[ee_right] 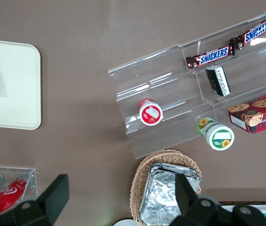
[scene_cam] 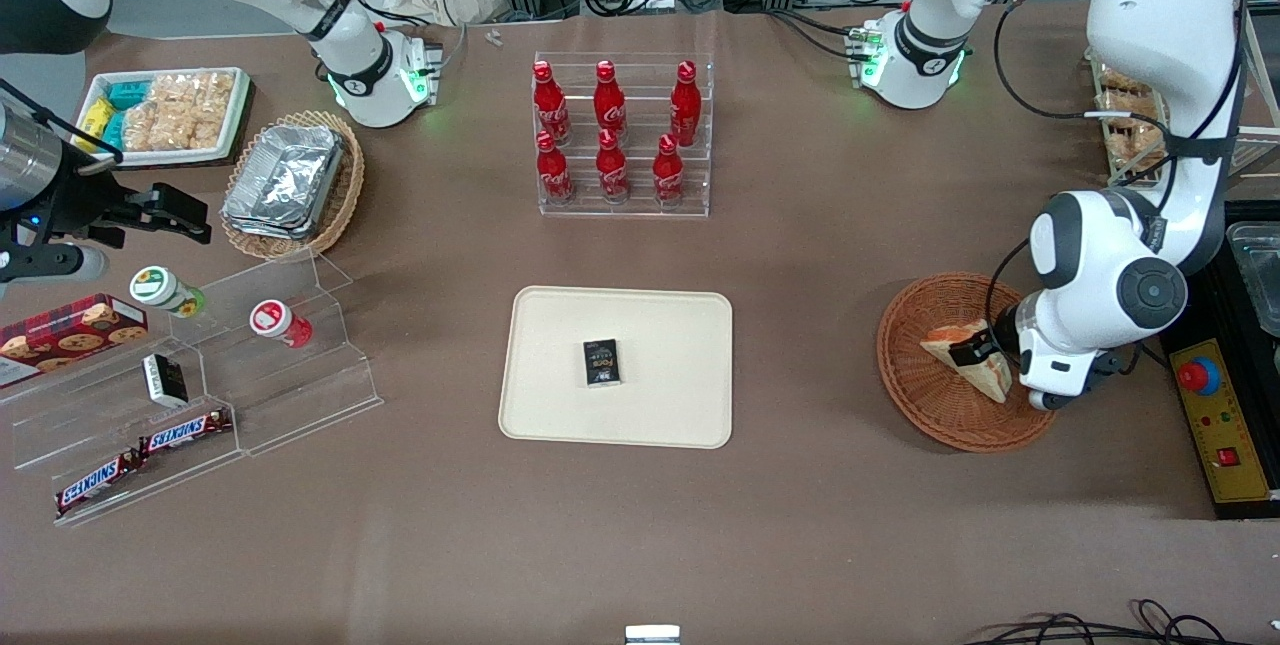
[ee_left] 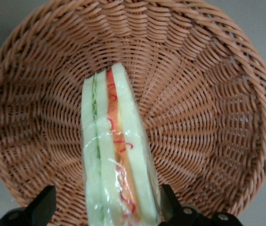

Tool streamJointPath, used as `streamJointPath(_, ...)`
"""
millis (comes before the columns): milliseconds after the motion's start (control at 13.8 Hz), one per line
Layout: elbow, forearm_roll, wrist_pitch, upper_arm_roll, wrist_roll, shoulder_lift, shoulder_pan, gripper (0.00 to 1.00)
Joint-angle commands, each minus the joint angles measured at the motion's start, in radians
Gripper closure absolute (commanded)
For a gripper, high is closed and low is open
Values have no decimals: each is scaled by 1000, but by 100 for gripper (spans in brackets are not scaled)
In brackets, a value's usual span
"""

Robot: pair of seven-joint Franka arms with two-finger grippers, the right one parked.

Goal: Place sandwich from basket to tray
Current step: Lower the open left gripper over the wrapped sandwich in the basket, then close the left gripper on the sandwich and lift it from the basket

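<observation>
The sandwich [scene_cam: 987, 378] lies in the round reddish-brown basket [scene_cam: 925, 405] toward the working arm's end of the table. It is a plastic-wrapped wedge of pale bread [ee_left: 116, 155] with orange-red and green layers, standing on edge on the wicker [ee_left: 203, 94]. My left gripper [scene_cam: 968, 355] is above the basket, open, with one finger on each side of the sandwich [ee_left: 107, 209]. Neither finger [ee_left: 169, 202] is against the wrap; both are still above it. The cream tray [scene_cam: 560, 345] lies mid-table, holding a small black box [scene_cam: 602, 363].
A clear rack of red cola bottles [scene_cam: 622, 135] stands farther from the front camera than the tray. Toward the parked arm's end are a tan basket of foil containers [scene_cam: 290, 180], a white snack tray [scene_cam: 165, 115] and acrylic steps with snacks [scene_cam: 230, 365]. A yellow control box [scene_cam: 1225, 425] lies beside the basket.
</observation>
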Motion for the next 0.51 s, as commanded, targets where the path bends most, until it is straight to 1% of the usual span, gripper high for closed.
streamJointPath(0,-7,15,48,-3,-95,15,-2,0)
streamJointPath(72,-6,13,59,-3,-123,23,-4,8)
streamJointPath(145,-1,13,62,-3,-177,25,-5,43)
streamJointPath(217,2,15,64,-3,-203,25,-7,81)
streamJointPath(289,4,15,64,-3,-205,23,-7,100)
streamJointPath(434,5,16,61,-4,-200,16,-10,100)
